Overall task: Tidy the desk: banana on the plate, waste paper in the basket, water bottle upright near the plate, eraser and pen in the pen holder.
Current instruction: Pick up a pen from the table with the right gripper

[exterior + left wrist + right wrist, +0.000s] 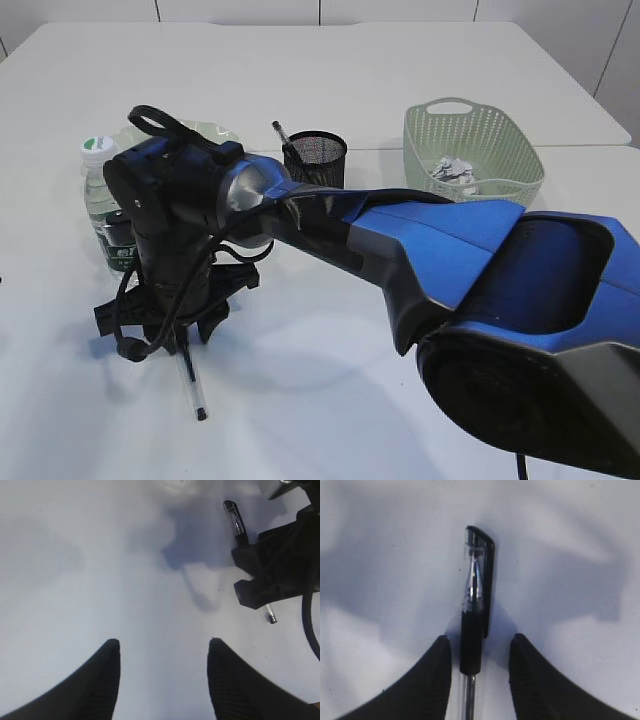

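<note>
A clear pen (476,605) with a black cap and grip lies on the white table (330,390). My right gripper (477,639) stands low over it, jaws open, one on each side of the grip section; the left finger is close to the pen and a wider gap shows on the right. In the exterior view this gripper (183,340) has reached across to the left, with the pen (190,385) sticking out below it. My left gripper (164,641) is open over bare table, and the pen (235,520) shows beyond it. The water bottle (100,195) stands upright beside the pale green plate (215,132). Banana and eraser are out of view.
A black mesh pen holder (318,158) with a pen (283,138) in it stands at the middle back. A green basket (475,150) at the back right holds crumpled waste paper (452,170). The blue right arm (480,260) crosses the table's right half.
</note>
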Robot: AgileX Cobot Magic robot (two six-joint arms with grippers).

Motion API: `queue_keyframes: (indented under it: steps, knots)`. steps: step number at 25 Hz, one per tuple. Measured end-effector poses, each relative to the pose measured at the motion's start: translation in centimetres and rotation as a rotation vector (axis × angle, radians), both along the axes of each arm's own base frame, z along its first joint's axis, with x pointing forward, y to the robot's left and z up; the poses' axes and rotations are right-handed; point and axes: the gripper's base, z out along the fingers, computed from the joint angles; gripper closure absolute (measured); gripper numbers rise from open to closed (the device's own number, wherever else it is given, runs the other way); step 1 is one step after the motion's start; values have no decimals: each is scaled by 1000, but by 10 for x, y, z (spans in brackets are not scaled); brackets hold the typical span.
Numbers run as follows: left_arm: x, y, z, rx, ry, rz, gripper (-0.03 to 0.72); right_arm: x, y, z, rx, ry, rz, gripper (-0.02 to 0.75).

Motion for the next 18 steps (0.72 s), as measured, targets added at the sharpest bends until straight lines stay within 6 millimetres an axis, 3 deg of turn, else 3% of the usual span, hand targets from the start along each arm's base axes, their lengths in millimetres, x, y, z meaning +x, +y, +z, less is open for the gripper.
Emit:
queue_keyframes:
  steps: [6,14,18]
  knots:
    - [0,0,0,0,-1,0,293,0,0,0,2,-2,2,676]
    - [0,0,0,0,-1,0,293,4,3,12,13,-49,104,687]
    - [0,0,0,0,-1,0,293,4,-1,32,-2,-106,152,687]
